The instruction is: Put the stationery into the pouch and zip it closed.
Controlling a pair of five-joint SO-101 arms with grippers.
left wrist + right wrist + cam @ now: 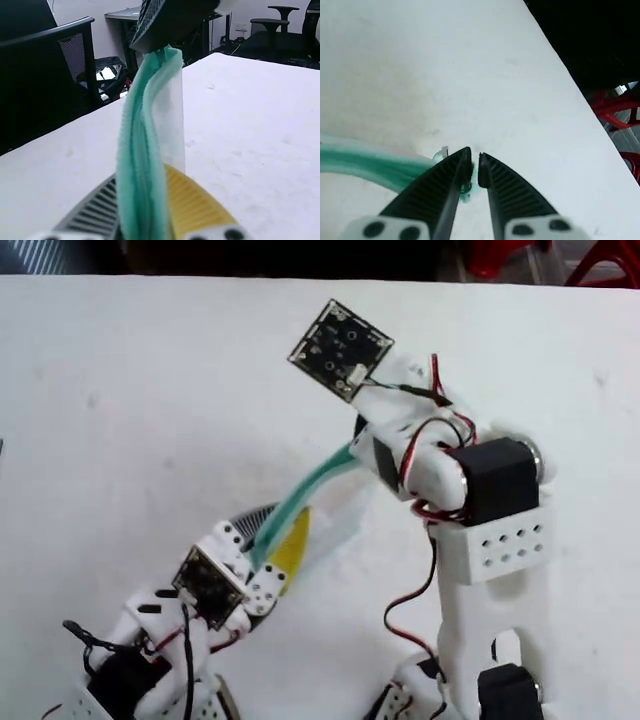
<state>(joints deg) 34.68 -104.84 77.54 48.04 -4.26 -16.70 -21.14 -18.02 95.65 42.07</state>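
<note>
Looking down from the high camera, I saw the pouch point(300, 502) strung between both claws, its long axis running on a diagonal from near-left to far-right over the white table point(120, 420). Its green zip band faced up and bowed a little along that line, with the clear body hanging on the right side of it.

The left gripper point(272, 537) held the near end, its grey and yellow fingers pinched narrow on the band. My left wrist camera showed the band point(142, 165) rising from between those fingers point(192, 205) toward the other claw point(160, 30). The right gripper point(355, 448) had the far end. In its own camera, its black fingers point(474, 157) stood almost together, nipping the tip of the zip band point(370, 162).

Bare tabletop lay wide on the left and far sides of the pouch. The far edge ran well beyond the right claw, and the right arm's body stood close on the pouch's right side.
</note>
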